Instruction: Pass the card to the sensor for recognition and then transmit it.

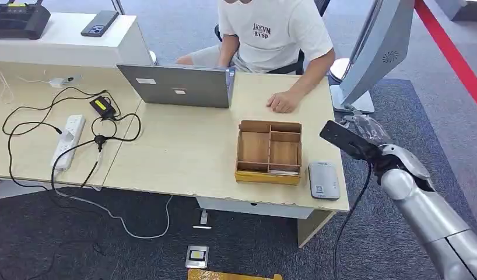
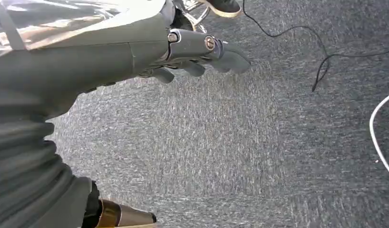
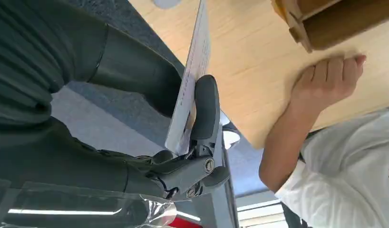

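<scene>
My right hand [image 1: 373, 150] hangs beyond the table's right edge and holds a dark card [image 1: 340, 136] that points in toward the table. In the right wrist view the card [image 3: 191, 71] shows edge-on with a pale printed face, pinched between the thumb [image 3: 205, 107] and the fingers behind it. The sensor, a flat grey card reader [image 1: 323, 180], lies at the table's front right corner, nearer to me than the card and lower. My left hand [image 2: 197, 54] hangs over grey carpet, fingers loosely apart, holding nothing.
A wooden compartment box [image 1: 269, 151] stands just left of the reader. A person in a white shirt sits across the table, one hand [image 1: 282, 102] resting on the top behind the box. A laptop [image 1: 176, 86], a power strip [image 1: 68, 140] and cables lie to the left. A grey monitor stand [image 1: 373, 52] rises at right.
</scene>
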